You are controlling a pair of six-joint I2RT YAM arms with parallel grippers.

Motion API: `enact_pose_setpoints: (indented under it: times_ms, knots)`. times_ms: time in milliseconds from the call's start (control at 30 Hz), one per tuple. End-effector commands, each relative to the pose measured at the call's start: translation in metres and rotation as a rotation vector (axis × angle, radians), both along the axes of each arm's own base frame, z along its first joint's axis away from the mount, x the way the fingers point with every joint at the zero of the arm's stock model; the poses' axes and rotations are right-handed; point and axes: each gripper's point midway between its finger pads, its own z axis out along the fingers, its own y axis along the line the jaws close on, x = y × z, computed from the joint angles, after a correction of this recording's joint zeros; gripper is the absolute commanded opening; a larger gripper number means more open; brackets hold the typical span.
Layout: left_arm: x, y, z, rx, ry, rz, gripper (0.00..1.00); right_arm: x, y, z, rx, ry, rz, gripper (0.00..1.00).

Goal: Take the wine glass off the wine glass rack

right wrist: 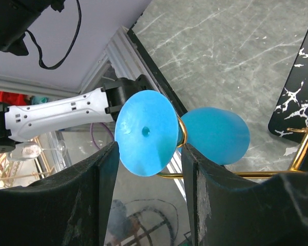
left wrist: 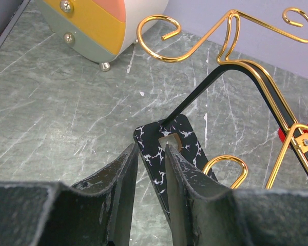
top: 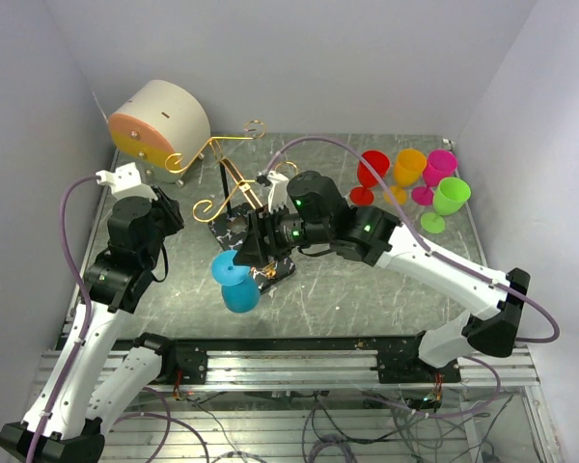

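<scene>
- At the near end of the wine glass rack (left wrist: 249, 65), the blue wine glass (right wrist: 146, 132) hung on its side. Its stem sat in a gold wire loop (right wrist: 180, 134), with the foot facing the right gripper (right wrist: 150, 149) and the bowl beyond the wire.
- The right gripper's jaws stood fairly wide, one on each side of the round foot. I couldn't tell whether they were actually pinching its rim.
- Well to the left of the rack's veined base (left wrist: 167, 148), the left gripper (left wrist: 150, 148) showed only a narrow gap. It wasn't touching the base.
- To my eye the glass wasn't free yet, and the step in hand was drawing it clear.
- It would go best with a firm hold on the foot and a pull straight along the wire toward its open end. Lifting across the wire would likely snag the stem.
- The rack looked light, so the base probably needed steadying to keep it from dragging or tipping.
</scene>
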Motion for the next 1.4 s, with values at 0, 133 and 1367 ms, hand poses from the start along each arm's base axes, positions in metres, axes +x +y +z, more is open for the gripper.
enact_pose_setpoints:
  times_ms: [0,133,1367]
  knots:
    - [0.002,0.004,0.005,-0.003,-0.032,0.025,0.38,-0.001,0.004,-0.001,-0.019,-0.014,0.009,0.51]
    - [0.002,0.004,0.005,-0.003,-0.029,0.023,0.38,-0.004,0.005,-0.004,-0.023,-0.007,0.019,0.51]
    - [-0.001,0.007,0.007,0.002,-0.036,0.032,0.38,-0.009,0.013,0.008,0.050,-0.011,-0.003,0.00]
